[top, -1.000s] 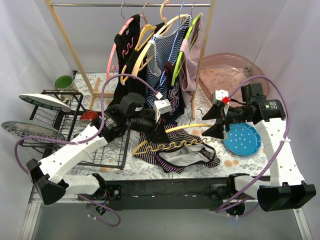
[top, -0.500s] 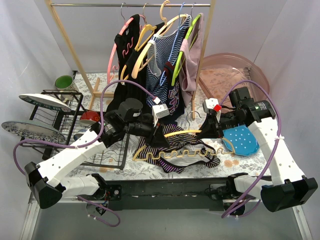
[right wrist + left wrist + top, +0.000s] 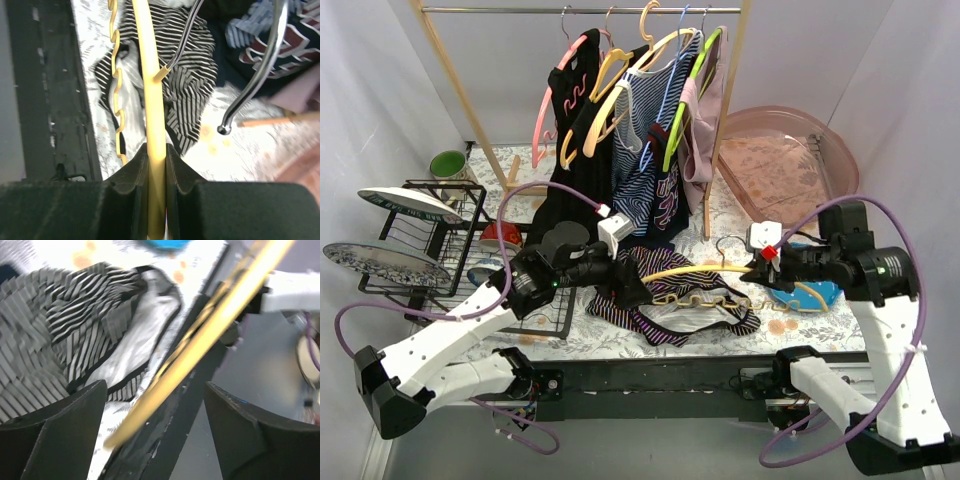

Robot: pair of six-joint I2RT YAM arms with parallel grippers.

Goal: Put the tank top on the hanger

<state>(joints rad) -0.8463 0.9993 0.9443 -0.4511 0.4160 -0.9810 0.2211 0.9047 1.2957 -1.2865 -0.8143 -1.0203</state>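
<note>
The striped tank top point(image 3: 655, 305) lies crumpled on the table, pale inside showing. Over it hangs the pale-yellow hanger point(image 3: 705, 270), its wavy bar toward me and its grey hook point(image 3: 725, 245) pointing to the rack. My right gripper point(image 3: 761, 268) is shut on the hanger's right shoulder; in the right wrist view the yellow arm point(image 3: 152, 100) runs straight out of the right gripper point(image 3: 156, 148), above the tank top point(image 3: 195, 75). My left gripper point(image 3: 628, 286) stands open at the hanger's left end. In the left wrist view the yellow arm point(image 3: 200, 335) crosses between the left gripper's point(image 3: 155, 386) spread fingers, untouched, beside the tank top point(image 3: 75, 330).
A wooden garment rack point(image 3: 580, 10) at the back holds several clothes on coloured hangers. A black dish rack point(image 3: 450, 250) with plates stands at the left, a green cup point(image 3: 448, 163) behind it. A pink tub point(image 3: 785, 160) sits back right, a blue plate point(image 3: 815, 290) under my right arm.
My right gripper closed on the hanger's right shoulder and drew it rightward. My left gripper then let go of the hanger's left end, opened and pulled back to the left.
</note>
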